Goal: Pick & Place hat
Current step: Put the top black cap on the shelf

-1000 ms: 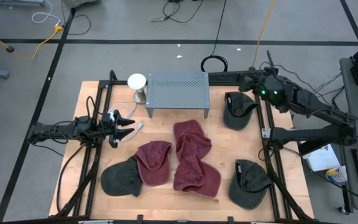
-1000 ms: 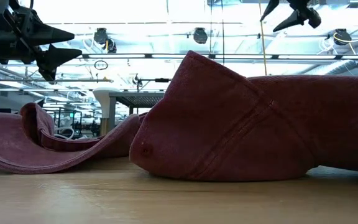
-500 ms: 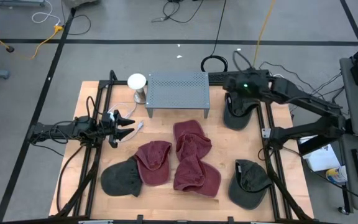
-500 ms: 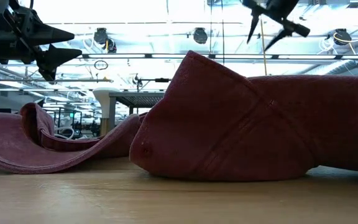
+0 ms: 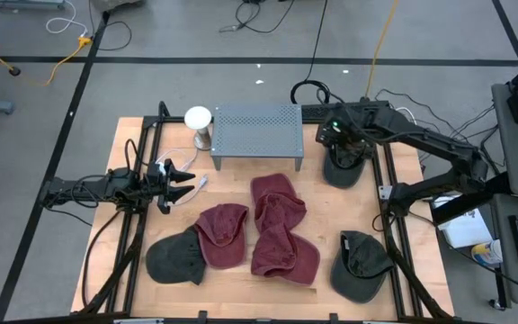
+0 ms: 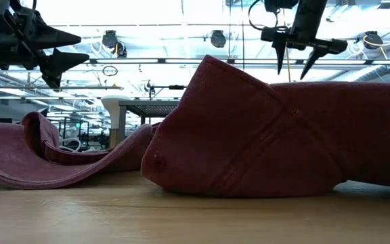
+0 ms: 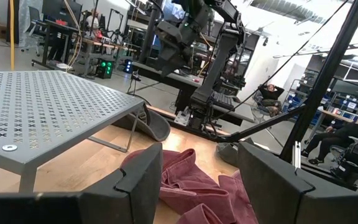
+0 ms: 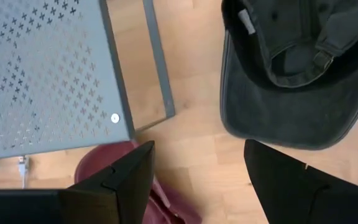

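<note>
Several hats lie on the wooden table. A dark grey hat [image 5: 351, 167] lies opening-up at the far right, shown also in the right wrist view as the dark grey hat [image 8: 291, 81]. My right gripper [image 5: 337, 141] hangs open above its left edge, fingers pointing down, touching nothing; the low view shows this right gripper [image 6: 295, 59] well above the table. Red hats [image 5: 277, 225] are heaped in the middle, the nearest red hat [image 6: 263, 135] filling the low view. My left gripper [image 5: 190, 182] waits open at the table's left, level, with nothing between its fingers.
A perforated grey metal stand [image 5: 257, 133] is at the far middle, beside the right gripper, with a white round-topped post [image 5: 198, 118] to its left. Two more dark grey hats lie near the front: one left [image 5: 171, 258], one right [image 5: 360, 263]. Black frame rails [image 5: 394, 225] run along both sides.
My right gripper has come mostly down, with only a small shift sideways, over the far-right dark hat. It has tipped from nearly level to pointing steeply down and rolled about its axis. Its fingers have stayed open. No hat has moved.
</note>
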You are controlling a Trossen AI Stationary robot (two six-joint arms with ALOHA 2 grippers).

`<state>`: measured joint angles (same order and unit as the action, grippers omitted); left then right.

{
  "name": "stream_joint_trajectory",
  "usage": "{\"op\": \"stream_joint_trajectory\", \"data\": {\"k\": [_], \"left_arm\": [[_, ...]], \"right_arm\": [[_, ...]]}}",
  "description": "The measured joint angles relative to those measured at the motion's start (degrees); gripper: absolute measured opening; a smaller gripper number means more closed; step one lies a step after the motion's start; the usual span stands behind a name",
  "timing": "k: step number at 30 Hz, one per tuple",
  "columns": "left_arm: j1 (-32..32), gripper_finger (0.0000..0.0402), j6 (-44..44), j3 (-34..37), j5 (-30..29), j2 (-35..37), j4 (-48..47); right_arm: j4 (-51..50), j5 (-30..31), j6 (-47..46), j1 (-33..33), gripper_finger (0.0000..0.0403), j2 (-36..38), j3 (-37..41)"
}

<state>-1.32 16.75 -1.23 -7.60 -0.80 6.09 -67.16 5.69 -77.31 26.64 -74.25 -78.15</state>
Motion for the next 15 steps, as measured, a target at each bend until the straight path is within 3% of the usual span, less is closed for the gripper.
{"op": "stream_joint_trajectory", "data": {"k": [15], "left_arm": [[0.0, 0.0214, 0.0, 0.0, 0.0, 0.0, 0.0]], "right_arm": [[-9.2, 0.3, 1.5, 4.6, 0.0242, 3.3, 3.6]]}}
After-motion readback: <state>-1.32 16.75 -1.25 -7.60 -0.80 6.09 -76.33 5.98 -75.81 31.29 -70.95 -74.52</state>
